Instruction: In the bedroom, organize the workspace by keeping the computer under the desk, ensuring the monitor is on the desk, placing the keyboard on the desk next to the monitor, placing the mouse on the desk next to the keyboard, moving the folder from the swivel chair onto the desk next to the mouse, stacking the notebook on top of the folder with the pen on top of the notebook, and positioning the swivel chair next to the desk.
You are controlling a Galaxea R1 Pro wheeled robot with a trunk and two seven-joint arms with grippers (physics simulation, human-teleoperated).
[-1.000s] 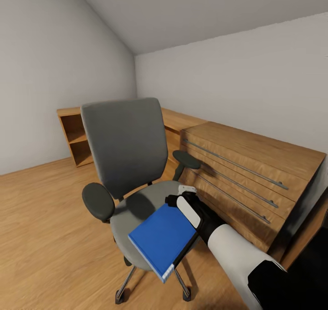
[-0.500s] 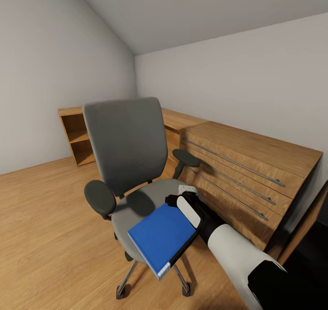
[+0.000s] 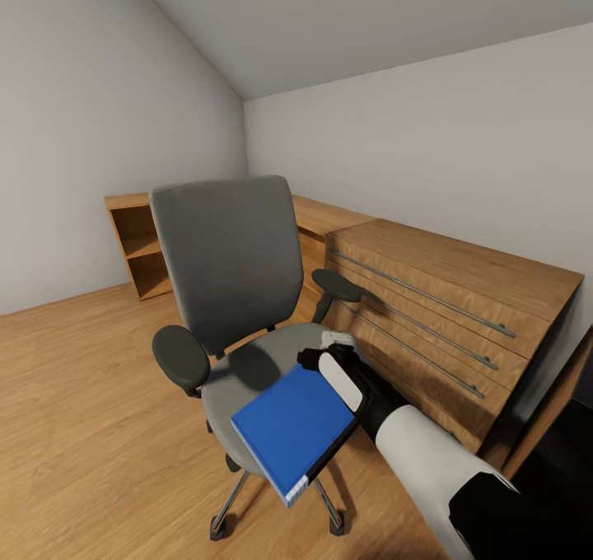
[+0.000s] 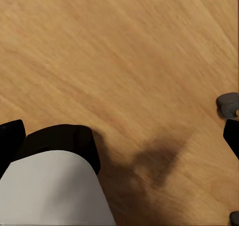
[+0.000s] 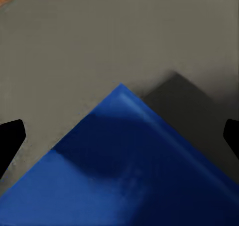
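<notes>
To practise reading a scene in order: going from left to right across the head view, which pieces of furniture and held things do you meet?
Open wooden shelf unit → swivel chair → folder → right gripper → light-wood dresser.

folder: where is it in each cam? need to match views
Head: folder low centre, overhanging the swivel chair seat's front, right hand at its far corner.
Right wrist: folder across the near half.
Left wrist: wood floor, no folder.
Shared landmark: grey seat.
</notes>
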